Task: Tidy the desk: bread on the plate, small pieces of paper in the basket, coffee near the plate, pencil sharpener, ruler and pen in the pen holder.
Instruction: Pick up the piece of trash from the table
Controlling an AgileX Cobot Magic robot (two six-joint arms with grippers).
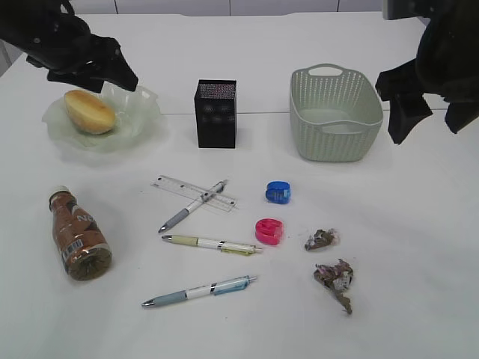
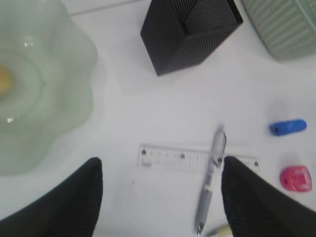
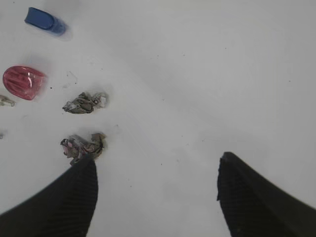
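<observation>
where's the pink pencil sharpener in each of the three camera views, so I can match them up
Exterior view: the pink sharpener lies low of centre on the desk, just below the blue sharpener.
Left wrist view: at the right edge, lower half, below the blue sharpener.
Right wrist view: at the left edge, upper half, below the blue sharpener.
Shared landmark: the blue sharpener, next to it in all three views.
</observation>
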